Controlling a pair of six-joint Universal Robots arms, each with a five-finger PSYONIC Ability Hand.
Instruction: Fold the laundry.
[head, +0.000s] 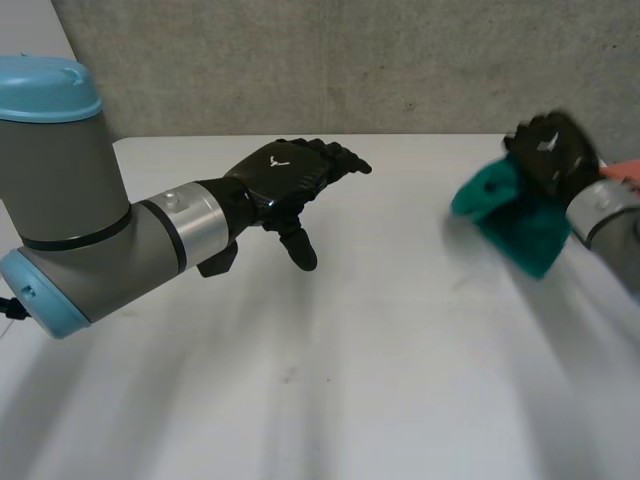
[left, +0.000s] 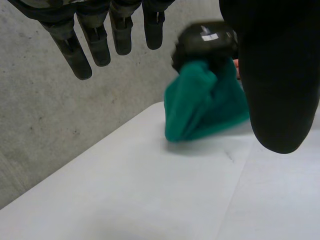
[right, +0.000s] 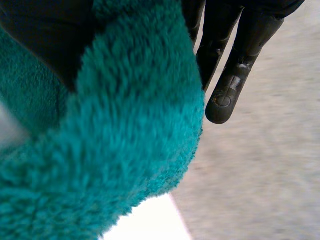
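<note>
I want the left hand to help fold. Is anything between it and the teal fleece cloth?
Nothing visible: only bare white table lies between the open left hand and the fluffy teal fleece cloth, which the right hand grips.

1. We see a white table (head: 330, 390). Its top is flat and smooth, and it reaches from the near side all the way to the wall.
2. We see a tiny dark speck on the table top, near the middle of the near part.
3. We see a grey wall (head: 350, 60) behind the table. It looks rough, like stone, with little dark dots and pale patches on it. The table's far edge sits right up against it.
4. We see a small pink-orange thing (head: 624, 169) at the far right side of the table. Just a bit of it peeks out, so we cannot tell what it is.
</note>
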